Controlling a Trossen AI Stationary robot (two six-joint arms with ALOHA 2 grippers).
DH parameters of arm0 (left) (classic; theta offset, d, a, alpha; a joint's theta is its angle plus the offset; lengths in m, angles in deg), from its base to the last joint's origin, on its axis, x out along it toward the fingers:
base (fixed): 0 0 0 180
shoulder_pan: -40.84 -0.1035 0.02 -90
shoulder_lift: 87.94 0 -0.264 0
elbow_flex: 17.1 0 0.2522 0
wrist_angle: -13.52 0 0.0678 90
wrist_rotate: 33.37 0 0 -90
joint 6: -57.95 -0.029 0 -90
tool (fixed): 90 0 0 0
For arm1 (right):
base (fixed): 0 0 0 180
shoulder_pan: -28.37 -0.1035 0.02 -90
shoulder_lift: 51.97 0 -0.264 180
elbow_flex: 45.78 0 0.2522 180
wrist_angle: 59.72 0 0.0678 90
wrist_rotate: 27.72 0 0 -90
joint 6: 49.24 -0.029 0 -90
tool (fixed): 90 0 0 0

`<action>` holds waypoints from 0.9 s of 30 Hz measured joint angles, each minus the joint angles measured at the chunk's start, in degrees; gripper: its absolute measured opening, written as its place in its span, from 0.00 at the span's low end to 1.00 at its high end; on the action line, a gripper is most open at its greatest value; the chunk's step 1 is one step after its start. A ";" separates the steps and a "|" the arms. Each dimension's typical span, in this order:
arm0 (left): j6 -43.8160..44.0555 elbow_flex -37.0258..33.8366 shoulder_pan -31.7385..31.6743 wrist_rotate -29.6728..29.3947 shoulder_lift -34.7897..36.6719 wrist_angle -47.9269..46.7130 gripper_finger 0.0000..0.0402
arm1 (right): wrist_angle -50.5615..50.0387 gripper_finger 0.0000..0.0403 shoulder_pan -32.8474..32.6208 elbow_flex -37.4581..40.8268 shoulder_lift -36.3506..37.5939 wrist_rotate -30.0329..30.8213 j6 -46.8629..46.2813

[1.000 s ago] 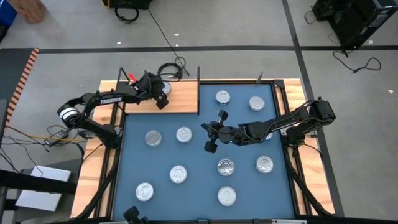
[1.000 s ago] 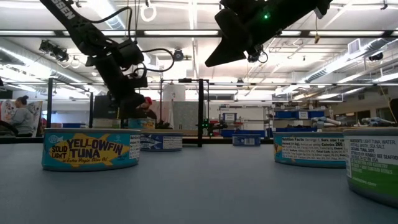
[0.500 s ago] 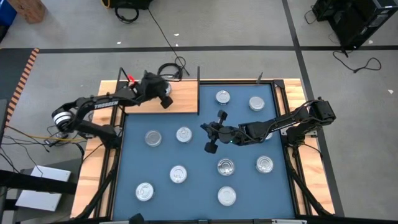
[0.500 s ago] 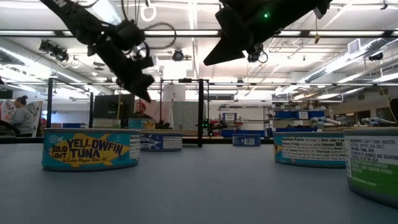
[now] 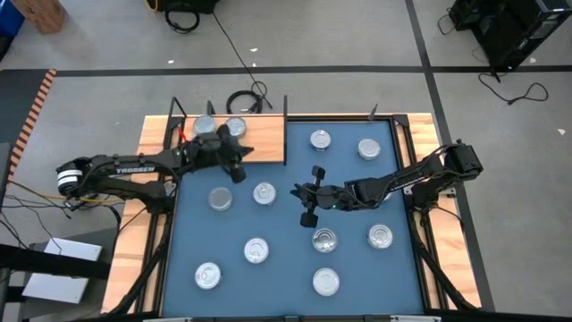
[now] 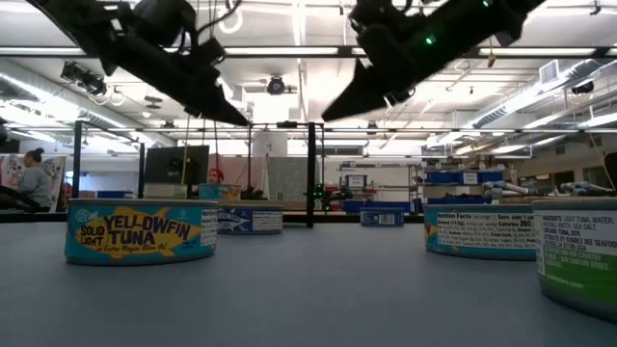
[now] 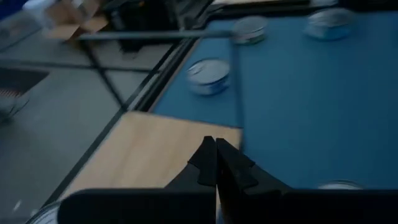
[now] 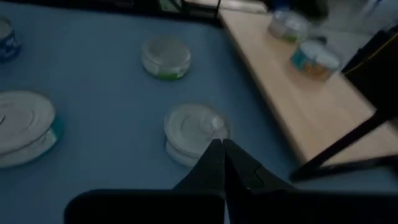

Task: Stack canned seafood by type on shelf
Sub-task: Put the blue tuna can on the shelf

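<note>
We see two tins (image 5: 221,128) already standing on the shelf (image 5: 259,143), side by side near its far edge between the black posts. The rest of the canned seafood lies scattered on the blue mat (image 5: 286,268) that covers the bench, well apart from one another.

Our left gripper (image 5: 235,154) hovers at the shelf's near edge, just off the board, with its jaws pressed together and holding nothing, as its wrist view shows. Our right gripper (image 5: 310,195) hangs over the middle of the mat, near the tin (image 5: 264,192) beside it. Its jaws too are closed and empty in its wrist view, and that tin (image 8: 194,132) sits right ahead of them.

We judge the step in hand to be the next pick — most likely a tin nearer the front edge. To do it well we should part the jaws wide before coming down and centre them across the round wall. We should also grip low, since the shiny lid offers no hold.

The low view shows a yellowfin tuna label (image 6: 142,231) on one tin, so we should check each label before choosing a stack. The tins are flat and slippery — we should set each one down squarely on its own kind.
</note>
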 joint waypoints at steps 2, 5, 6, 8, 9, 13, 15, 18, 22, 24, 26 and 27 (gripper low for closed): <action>-0.25 -0.56 2.81 -0.03 0.91 0.73 0.00 | -1.57 0.00 -1.32 0.62 -0.02 -0.58 -2.17; -0.22 -1.86 6.65 -0.03 1.91 2.91 0.00 | -7.88 0.00 -3.93 0.23 -0.02 -0.80 -6.76; -0.13 -2.33 7.85 -0.03 1.93 4.33 0.00 | -9.75 0.00 -4.93 -0.03 -0.04 -0.90 -8.63; 0.15 -3.23 10.16 -0.09 1.87 6.65 0.00 | -13.25 0.00 -6.87 -0.81 -0.07 -0.92 -12.15; 0.24 -3.50 11.11 -0.08 1.89 7.07 0.00 | -14.40 0.00 -7.80 -1.05 -0.07 -0.91 -13.86; 0.43 -4.40 14.80 -0.09 1.55 8.98 0.00 | -20.35 0.00 -10.65 -2.08 -0.07 -3.27 -21.44; 1.13 -5.03 16.32 -0.11 1.53 10.00 0.00 | -23.39 0.00 -11.41 -2.90 -0.04 -6.18 -26.18; 1.91 -6.12 18.39 -0.14 1.54 11.26 0.00 | -27.16 0.00 -12.78 -3.79 -0.04 -9.94 -31.40; 2.21 -7.94 20.63 -1.07 1.51 12.92 0.00 | -29.36 0.00 -14.18 -5.04 -0.04 -10.24 -34.10; 2.91 -8.46 21.56 -1.63 1.52 13.31 0.00 | -29.66 0.00 -13.93 -5.34 -0.04 -7.68 -33.65; 3.05 -8.92 22.32 -2.00 1.52 13.50 0.00 | -30.26 0.00 -12.58 -5.43 -0.04 -3.85 -32.05; 3.05 -9.03 22.77 -2.02 1.52 13.71 0.00 | -31.09 0.01 -11.34 -5.43 -0.04 -1.82 -31.57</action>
